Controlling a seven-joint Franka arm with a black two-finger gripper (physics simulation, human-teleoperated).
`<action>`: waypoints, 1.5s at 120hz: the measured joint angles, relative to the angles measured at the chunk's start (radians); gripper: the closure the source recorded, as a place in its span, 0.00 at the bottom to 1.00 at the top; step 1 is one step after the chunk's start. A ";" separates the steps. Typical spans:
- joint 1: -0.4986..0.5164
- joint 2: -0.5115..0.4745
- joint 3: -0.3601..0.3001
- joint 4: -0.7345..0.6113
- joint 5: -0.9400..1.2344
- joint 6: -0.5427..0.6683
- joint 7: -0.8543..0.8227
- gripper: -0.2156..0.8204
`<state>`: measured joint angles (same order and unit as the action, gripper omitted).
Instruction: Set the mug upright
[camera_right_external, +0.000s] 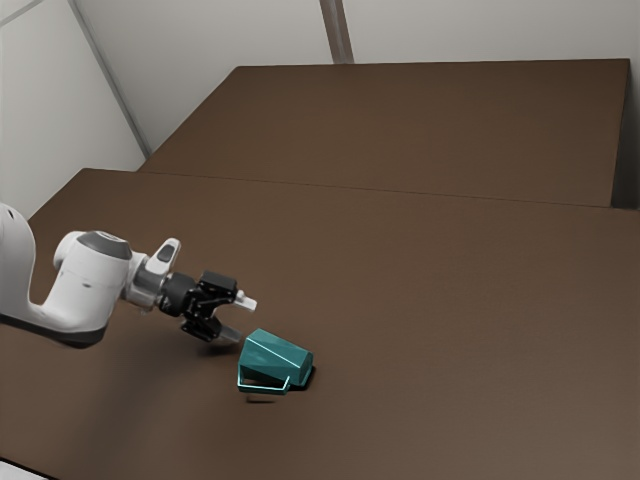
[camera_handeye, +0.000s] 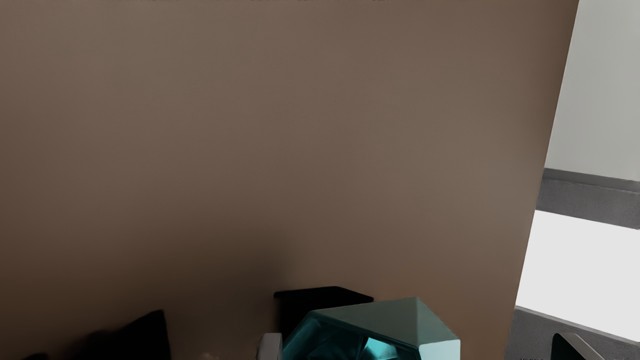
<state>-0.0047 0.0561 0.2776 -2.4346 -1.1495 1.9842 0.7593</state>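
Behind everything you have the pale walls (camera_right_external: 240, 30), with one brown strip (camera_right_external: 338, 30) going down to the edge of the counter (camera_right_external: 450, 300). This counter is wide and brown, and a thin line runs across it, with a narrower part beyond this line.

Your arm (camera_right_external: 85, 285) is white, with grey parts, and it comes in from the exterior view's left, low over the counter. At its end is your black hand (camera_right_external: 243, 319), with its two pale fingers (camera_right_external: 246, 301) standing apart from each other; it is clamped on nothing.

The mug (camera_right_external: 275, 355) is teal, with flat faces. It lies on its side on the counter, just beyond the fingertips, toward the exterior view's right, so it is not upright. Its mouth is turned to your hand, and in the wrist view you can look a little inside. There the mug is seen between the two fingers, closer to one of them; whether this finger touches it, you cannot tell. The handle (camera_right_external: 262, 389) is angular, on the mug's side which is nearer to the exterior camera.
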 joint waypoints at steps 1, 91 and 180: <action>0.000 0.000 0.000 -0.002 -0.003 -0.001 0.005 0.23; -0.077 0.004 -0.003 -0.063 -0.122 0.000 0.273 0.23; -0.077 -0.048 -0.017 -0.106 -0.148 0.026 0.344 0.23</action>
<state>-0.0815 0.0077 0.2602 -2.5406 -1.2980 2.0103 1.1028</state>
